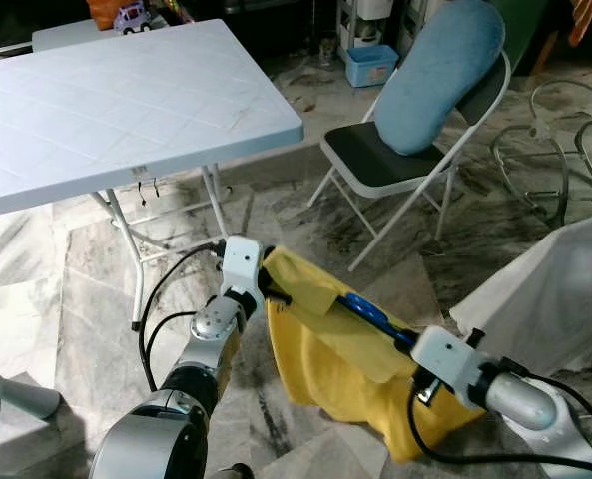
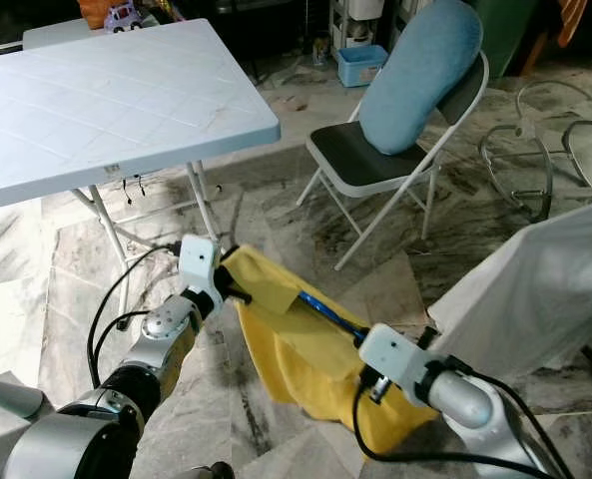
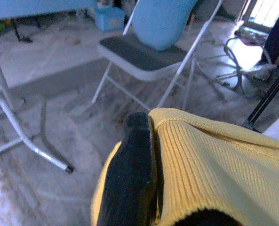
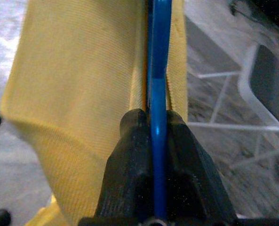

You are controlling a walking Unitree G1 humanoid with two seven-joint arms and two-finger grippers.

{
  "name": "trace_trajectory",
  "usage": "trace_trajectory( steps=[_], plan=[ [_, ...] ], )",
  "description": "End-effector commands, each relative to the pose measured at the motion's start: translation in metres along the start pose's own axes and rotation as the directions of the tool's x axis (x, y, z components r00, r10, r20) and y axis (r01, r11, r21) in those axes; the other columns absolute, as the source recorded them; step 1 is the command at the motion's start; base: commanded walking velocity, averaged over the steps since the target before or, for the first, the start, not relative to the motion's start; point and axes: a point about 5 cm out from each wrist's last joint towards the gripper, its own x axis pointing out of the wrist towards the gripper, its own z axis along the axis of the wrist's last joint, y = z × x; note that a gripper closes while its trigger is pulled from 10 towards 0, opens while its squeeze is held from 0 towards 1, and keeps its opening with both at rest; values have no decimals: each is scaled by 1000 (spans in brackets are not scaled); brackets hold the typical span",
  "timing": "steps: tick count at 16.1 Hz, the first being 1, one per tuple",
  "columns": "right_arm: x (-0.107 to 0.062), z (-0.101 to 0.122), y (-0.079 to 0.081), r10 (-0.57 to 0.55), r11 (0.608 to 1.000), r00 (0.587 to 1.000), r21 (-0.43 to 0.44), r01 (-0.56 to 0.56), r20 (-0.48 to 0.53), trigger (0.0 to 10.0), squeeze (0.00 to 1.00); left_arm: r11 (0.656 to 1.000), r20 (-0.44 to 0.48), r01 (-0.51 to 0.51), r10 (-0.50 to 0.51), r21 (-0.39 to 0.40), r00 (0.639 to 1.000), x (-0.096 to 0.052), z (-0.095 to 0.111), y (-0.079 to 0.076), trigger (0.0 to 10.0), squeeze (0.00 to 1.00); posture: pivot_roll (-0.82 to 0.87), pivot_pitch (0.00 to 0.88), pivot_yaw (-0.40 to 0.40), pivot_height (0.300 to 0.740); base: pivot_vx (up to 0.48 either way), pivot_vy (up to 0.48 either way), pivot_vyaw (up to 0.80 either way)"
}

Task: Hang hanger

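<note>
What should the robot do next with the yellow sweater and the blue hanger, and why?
Probably ease the blue hanger further inside the yellow sweater. The right gripper pinches the hanger, which lies at the sweater's edge, and the left gripper holds the knitted hem, so the garment looks not yet seated for hanging.

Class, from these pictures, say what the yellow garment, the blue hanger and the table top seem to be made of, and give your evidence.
Garment: knitted fabric, matte; fine ribs show, and it drapes in folds.
Hanger: probably plastic or coated metal; a smooth, glossy, evenly blue bar.
Table top: likely moulded plastic; pale, uniform, with a pressed grid pattern.
</note>
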Motion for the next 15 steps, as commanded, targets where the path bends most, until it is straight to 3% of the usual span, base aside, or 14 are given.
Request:
trace_trajectory(
  steps=[1,3,5,9,15],
  plan=[
    [-26,-32,-2,28,999,991,21,-25,-132,10000,0,974,65,-225,227,-37,972,-4,25,49,0,0,-198,102,52,740,0,0,0],
    [-36,-29,-5,41,998,995,47,-37,-94,10000,0,970,24,-240,241,-34,970,-6,20,53,0,0,-204,104,57,740,0,0,0],
    [-51,-8,-14,75,992,997,104,-77,28,10000,0,970,-59,-243,241,-32,969,-11,6,54,0,0,-213,111,62,740,0,0,0],
    [-69,30,-26,151,980,971,104,-172,185,10000,0,973,-195,-223,209,-55,958,-18,-18,50,0,0,-218,115,68,740,0,0,0],
    [-90,62,-52,156,975,941,107,-196,301,10000,0,977,-337,-168,115,-132,935,-29,-45,40,0,0,-216,113,71,740,0,0,0]
  ],
)
